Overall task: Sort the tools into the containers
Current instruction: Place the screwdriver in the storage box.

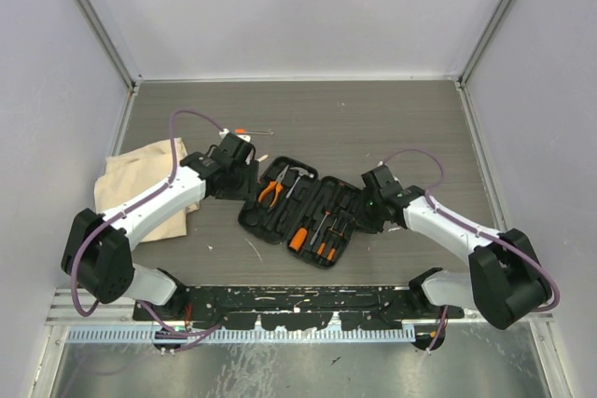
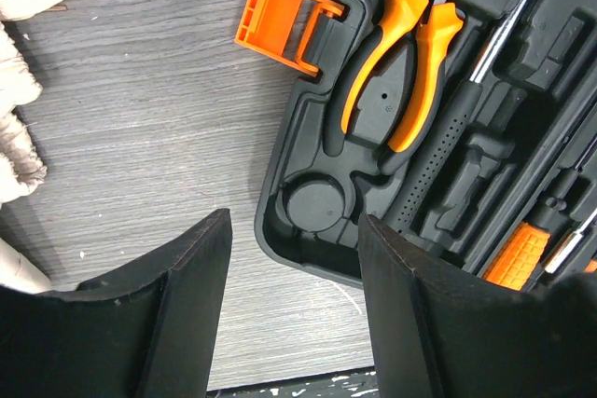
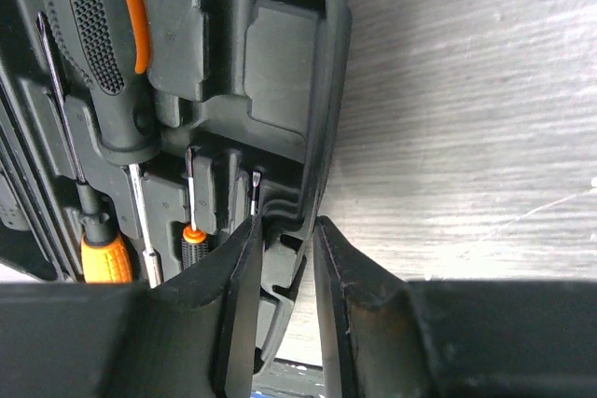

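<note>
Pliers (image 1: pixel 271 191), hammer (image 2: pixel 446 142), screwdrivers (image 1: pixel 300 235) sitting in tool case (image 1: pixel 250 221) slots; thin driver (image 1: pixel 254 131) lying unsorted on table (image 1: pixel 373 128). Left gripper (image 2: pixel 294 221) gaping, empty; right gripper (image 3: pixel 284 223) straddling case rim, grip unclear.

Our left arm (image 1: pixel 154 207) and right arm (image 1: pixel 448 228) wear smooth white shells on the long links, bulky black housings (image 1: pixel 98 263) at the joints far behind each gripper, and a thin purple cable (image 1: pixel 191 115) looping just behind the wrist. The left gripper (image 2: pixel 294 226) has broad matte-black fingers (image 2: pixel 177 314) with dust-flecked edges. The right gripper (image 3: pixel 287 221) carries the same black fingers (image 3: pixel 233 314), scuffed pale along the rims.
</note>
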